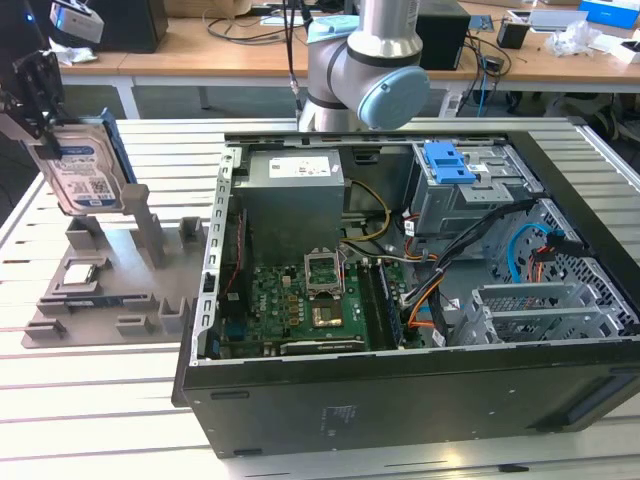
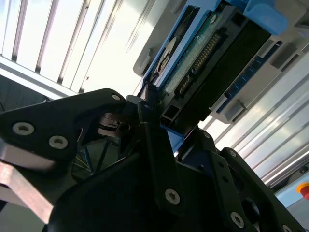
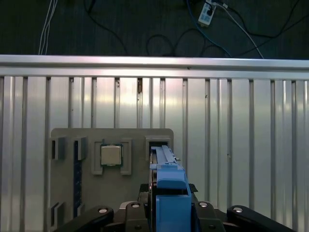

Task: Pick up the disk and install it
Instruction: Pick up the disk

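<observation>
My tool (image 1: pixel 38 90) is pressed together on the disk (image 1: pixel 82 170), pinching it by its upper edge. In the second wrist view the black fingers (image 2: pixel 145 145) are clamped on the end of the blue-framed drive (image 2: pixel 207 53), with its row of connector pins turned toward the camera.

The disk hangs below me at the exterior view's far left. It stands on edge with its long axis close to vertical, and its labelled face is turned toward the near side. Its lower edge is right over the grey holder plate (image 1: pixel 110 290) on the desk (image 1: pixel 100 400). I cannot tell whether it has cleared the upright stand beneath it or is touching it. In the first wrist view the disk's blue frame (image 3: pixel 169 179) runs away from me over the plate's slot, just beside the slot that holds a square chip (image 3: pixel 111 155).

What matters is where the drive cage (image 1: pixel 470 205) lies. It is well apart from me, toward the exterior view's right, inside the open computer case (image 1: pixel 400 400) and in its near right corner. The cage's bays look as if they stand upright and open at the top, so I judge that the upright disk can go down into them.
</observation>
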### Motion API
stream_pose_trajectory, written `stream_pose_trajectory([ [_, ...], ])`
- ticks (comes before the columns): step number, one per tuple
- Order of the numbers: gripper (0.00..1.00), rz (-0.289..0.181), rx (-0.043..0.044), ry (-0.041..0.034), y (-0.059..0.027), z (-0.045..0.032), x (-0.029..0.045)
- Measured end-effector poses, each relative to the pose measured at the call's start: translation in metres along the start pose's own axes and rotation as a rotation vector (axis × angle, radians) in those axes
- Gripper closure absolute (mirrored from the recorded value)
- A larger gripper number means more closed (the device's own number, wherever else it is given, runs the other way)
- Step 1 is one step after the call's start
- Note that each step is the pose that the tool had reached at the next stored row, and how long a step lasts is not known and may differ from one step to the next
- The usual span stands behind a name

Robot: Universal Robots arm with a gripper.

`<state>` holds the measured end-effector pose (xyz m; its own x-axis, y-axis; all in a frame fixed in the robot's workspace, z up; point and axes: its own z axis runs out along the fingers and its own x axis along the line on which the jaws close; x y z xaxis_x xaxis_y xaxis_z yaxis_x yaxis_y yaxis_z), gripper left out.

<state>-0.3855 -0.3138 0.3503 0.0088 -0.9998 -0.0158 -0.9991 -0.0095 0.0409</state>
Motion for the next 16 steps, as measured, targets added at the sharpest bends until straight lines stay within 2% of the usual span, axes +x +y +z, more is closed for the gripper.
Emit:
stream_pose_trajectory([
  [10,0.63,0.000,0.0000,0.0000,0.0004,-0.0089,-0.0001],
  [16,0.63,0.000,-0.0001,0.0000,0.0005,-0.0118,-0.0002],
])
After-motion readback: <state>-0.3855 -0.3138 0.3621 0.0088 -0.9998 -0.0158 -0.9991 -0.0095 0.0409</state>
